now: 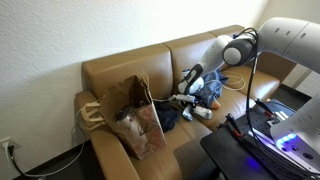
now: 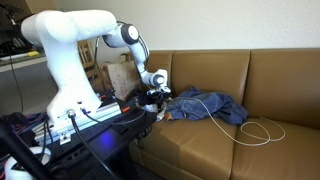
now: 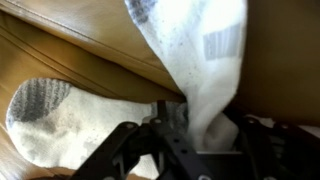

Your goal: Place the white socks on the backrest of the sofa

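1. Since cloth fills the gap between the jaws in the wrist view, the gripper (image 3: 186, 128) reads as closing on a white sock (image 3: 205, 60). The fingertips are buried in fabric, but the pinch is not yet firm.
2. That sock runs from the jaws up across the frame. Once pinched at one spot rather than bunched, it can hang free and later drape over an edge.
3. A second sock (image 3: 60, 120) lies flat on the brown leather of the sofa (image 1: 130, 65), just beside the gripper with its cuff at the jaws too, so both socks are being gripped together.
4. In an exterior view the arm (image 2: 80, 40) reaches down to the seat beside the blue clothes (image 2: 208, 105) — well below the backrest (image 2: 230, 68).
5. My judgement is that the step in hand is the pickup, and the lift to the backrest is not yet made.
6. The bag (image 1: 135, 115) stands at the sofa's other end and the white cable (image 2: 255, 130) lies past the clothes, so neither seems in the way.
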You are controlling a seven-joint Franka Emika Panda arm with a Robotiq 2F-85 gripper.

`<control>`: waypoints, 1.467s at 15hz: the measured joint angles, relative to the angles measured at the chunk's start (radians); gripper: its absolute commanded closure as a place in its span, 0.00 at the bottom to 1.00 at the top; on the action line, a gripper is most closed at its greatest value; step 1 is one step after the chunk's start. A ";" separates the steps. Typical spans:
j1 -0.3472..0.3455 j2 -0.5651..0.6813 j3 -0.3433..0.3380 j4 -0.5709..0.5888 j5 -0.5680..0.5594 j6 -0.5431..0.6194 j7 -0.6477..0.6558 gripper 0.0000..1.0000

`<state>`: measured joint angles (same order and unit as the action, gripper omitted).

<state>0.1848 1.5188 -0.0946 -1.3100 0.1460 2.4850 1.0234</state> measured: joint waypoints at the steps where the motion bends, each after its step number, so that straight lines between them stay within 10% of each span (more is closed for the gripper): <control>1: -0.001 -0.001 0.000 -0.001 0.001 0.000 0.008 0.82; 4: -0.021 -0.006 0.004 -0.001 0.011 -0.026 0.008 0.98; 12: -0.193 -0.064 0.090 -0.017 0.037 -0.041 -0.269 0.96; 22: -0.176 -0.497 0.155 -0.403 0.097 0.356 -0.414 0.84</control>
<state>0.0088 1.0217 0.0608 -1.7129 0.2433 2.8413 0.6096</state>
